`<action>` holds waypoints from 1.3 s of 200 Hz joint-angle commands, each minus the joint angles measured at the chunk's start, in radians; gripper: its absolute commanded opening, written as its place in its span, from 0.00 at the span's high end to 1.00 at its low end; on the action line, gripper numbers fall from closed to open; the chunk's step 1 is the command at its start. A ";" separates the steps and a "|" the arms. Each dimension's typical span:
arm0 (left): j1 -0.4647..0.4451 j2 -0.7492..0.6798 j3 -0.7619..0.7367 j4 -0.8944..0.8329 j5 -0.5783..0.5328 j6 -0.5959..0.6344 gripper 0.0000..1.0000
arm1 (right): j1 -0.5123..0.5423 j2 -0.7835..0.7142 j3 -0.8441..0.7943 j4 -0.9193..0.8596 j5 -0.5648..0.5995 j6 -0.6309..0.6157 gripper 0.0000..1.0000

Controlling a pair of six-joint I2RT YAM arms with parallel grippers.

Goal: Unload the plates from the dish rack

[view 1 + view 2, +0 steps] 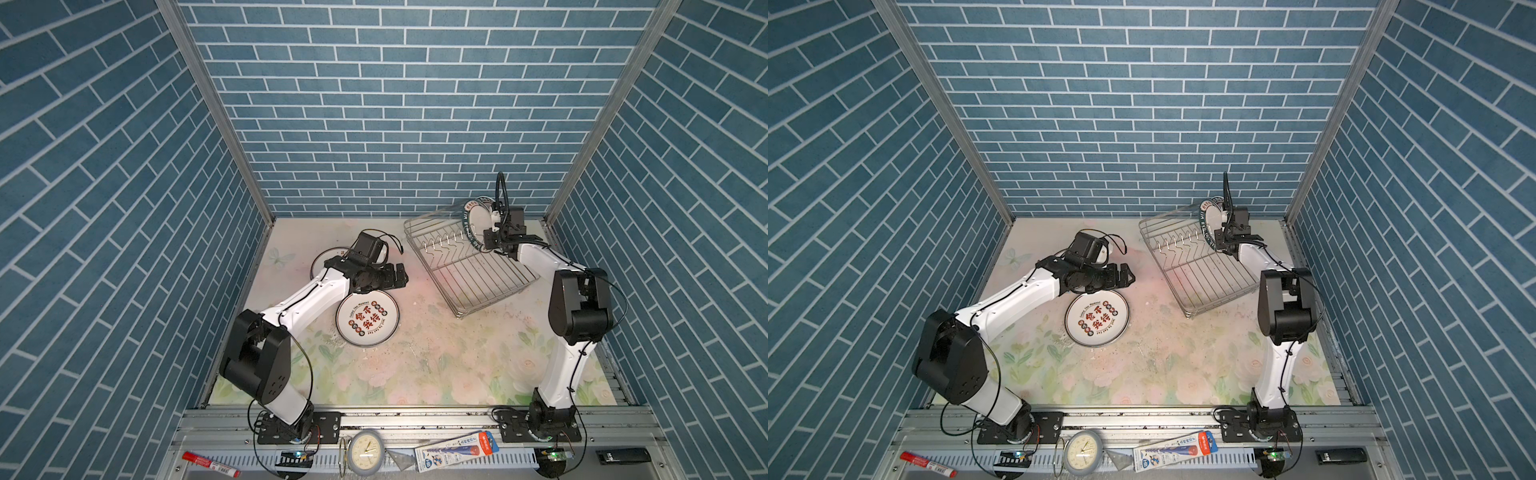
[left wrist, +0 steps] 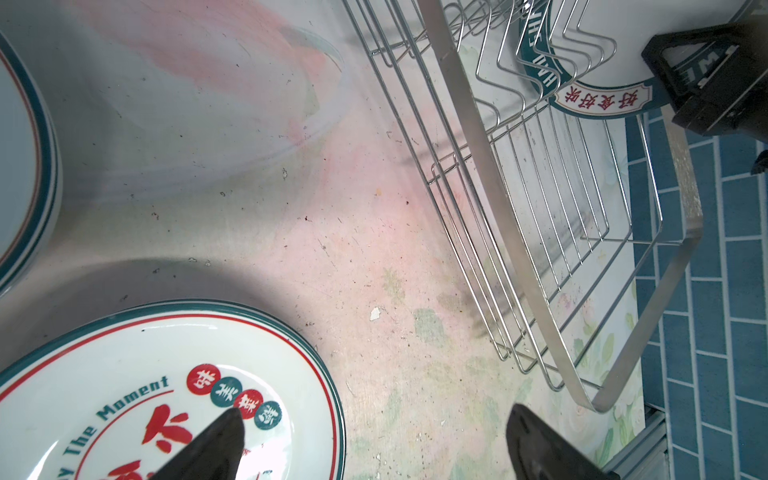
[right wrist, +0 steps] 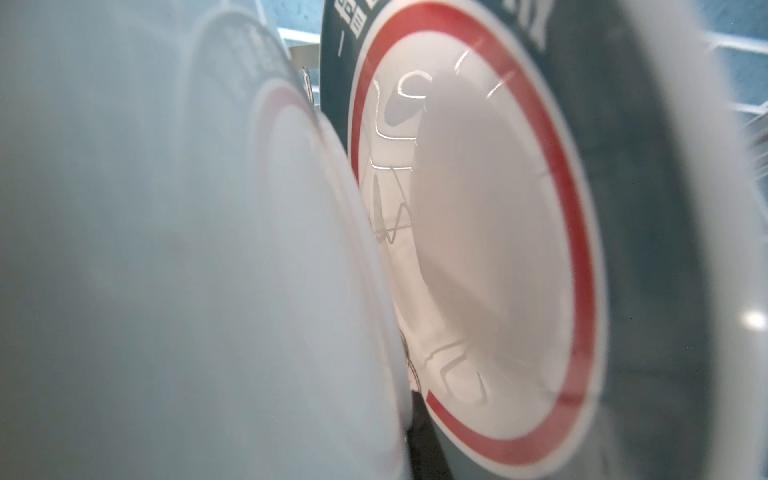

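The silver wire dish rack [image 1: 478, 278] [image 1: 1208, 282] [image 2: 536, 232] lies at the back right of the table. Two green-rimmed plates [image 1: 473, 216] [image 1: 1209, 216] stand upright at its far end. My right gripper [image 1: 489, 241] [image 1: 1221, 242] is shut on the rim of one of them. In the right wrist view a dark finger [image 3: 424, 449] sits between the blurred near plate [image 3: 166, 249] and the red-ringed plate [image 3: 478, 249]. My left gripper [image 1: 400, 276] [image 1: 1128, 276] [image 2: 376, 440] hangs open and empty above a flat plate with red characters [image 1: 368, 318] [image 1: 1097, 318] [image 2: 104, 395]. More plates [image 1: 326, 259] [image 2: 20, 166] lie behind the left arm.
The blue brick walls close in the table on three sides. On the front rail lie a small grey clock [image 1: 365, 453], a red marker [image 1: 210, 463], a pen packet [image 1: 455, 451] and a black box [image 1: 621, 455].
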State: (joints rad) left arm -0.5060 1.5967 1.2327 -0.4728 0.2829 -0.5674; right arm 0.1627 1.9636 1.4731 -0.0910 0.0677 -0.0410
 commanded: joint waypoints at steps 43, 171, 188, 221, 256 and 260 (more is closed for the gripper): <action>0.006 -0.001 -0.005 0.000 0.000 0.014 0.01 | 0.006 -0.189 -0.083 -0.042 0.018 -0.003 1.00; 0.024 -0.127 -0.043 -0.065 -0.111 0.027 0.01 | 0.013 -0.539 -0.156 -0.098 -0.063 0.107 1.00; 0.027 -0.163 -0.066 -0.072 -0.141 0.018 0.01 | 0.014 -0.591 -0.154 -0.155 -0.079 0.198 1.00; 0.049 -0.249 -0.128 -0.049 -0.138 -0.018 0.01 | 0.016 -0.709 -0.214 -0.246 -0.195 0.496 1.00; 0.055 -0.340 -0.196 -0.001 -0.131 -0.013 0.01 | 0.074 -0.798 -0.374 -0.135 -0.371 0.784 1.00; 0.055 -0.350 -0.204 0.009 -0.126 -0.013 0.01 | 0.090 -0.798 -0.388 -0.118 -0.392 0.805 1.00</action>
State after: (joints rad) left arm -0.4591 1.3041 1.0714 -0.5003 0.1570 -0.5755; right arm 0.1936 1.1900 1.1793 -0.3058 -0.1547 0.4927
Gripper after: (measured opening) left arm 0.994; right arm 0.104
